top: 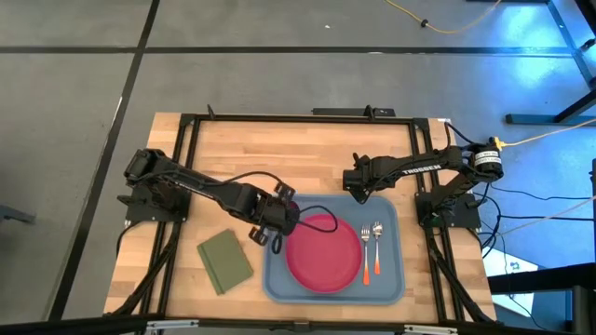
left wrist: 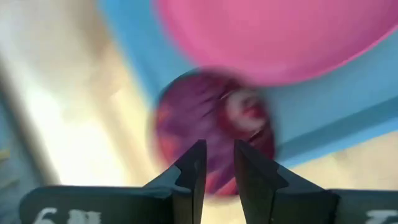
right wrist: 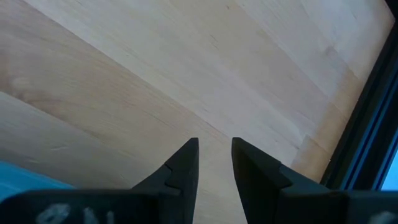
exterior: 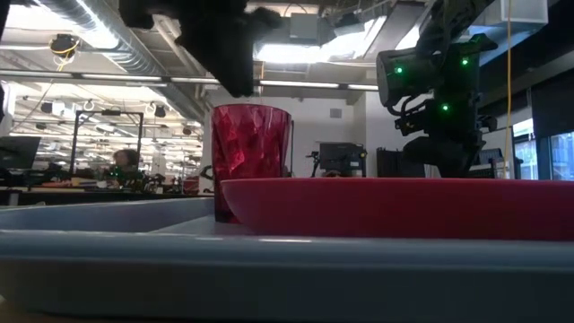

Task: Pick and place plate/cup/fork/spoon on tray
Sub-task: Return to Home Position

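Note:
The dark-red cup (exterior: 251, 152) stands upright on its base in the light-blue tray (top: 391, 288), at its far left corner, next to the pink plate (top: 323, 253) lying flat in the tray. My left gripper (left wrist: 219, 152) hovers just above the cup (left wrist: 186, 124), pointing steeply down, open by a narrow gap with nothing between the fingers. In the high view it hides the cup. The fork (top: 366, 247) and spoon (top: 378, 240) lie side by side in the tray, right of the plate. My right gripper (top: 358, 194) waits over bare wood beyond the tray, narrowly open and empty (right wrist: 214, 149).
An olive-green square (top: 225, 261) lies on the wooden table left of the tray. A black frame runs around the tabletop (top: 279, 118). Bare wood lies between the tray and the table's far edge. In the low view the tray's near rim (exterior: 269, 260) fills the foreground.

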`<action>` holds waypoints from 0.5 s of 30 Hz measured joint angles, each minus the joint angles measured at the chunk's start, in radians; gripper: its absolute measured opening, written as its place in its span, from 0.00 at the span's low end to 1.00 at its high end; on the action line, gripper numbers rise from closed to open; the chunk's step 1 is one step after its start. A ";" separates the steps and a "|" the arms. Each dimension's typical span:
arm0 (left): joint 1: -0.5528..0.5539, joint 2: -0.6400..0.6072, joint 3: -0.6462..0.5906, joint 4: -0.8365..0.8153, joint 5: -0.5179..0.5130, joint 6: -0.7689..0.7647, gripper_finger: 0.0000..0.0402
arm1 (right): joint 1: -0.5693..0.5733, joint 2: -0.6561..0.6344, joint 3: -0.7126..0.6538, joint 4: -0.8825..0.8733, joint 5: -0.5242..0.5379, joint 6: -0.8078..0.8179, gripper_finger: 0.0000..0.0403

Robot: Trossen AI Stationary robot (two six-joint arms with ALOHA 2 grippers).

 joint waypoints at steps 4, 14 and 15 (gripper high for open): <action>-0.018 -0.001 0.072 -0.161 -0.184 -0.009 0.18 | 0.000 0.000 0.000 0.000 0.000 0.000 0.25; 0.021 -0.031 0.224 -0.647 -0.290 -0.240 0.18 | 0.000 0.000 0.000 -0.012 0.002 -0.021 0.25; 0.030 -0.051 0.221 -0.666 -0.292 -0.258 0.18 | 0.000 0.000 0.000 -0.014 0.002 -0.022 0.25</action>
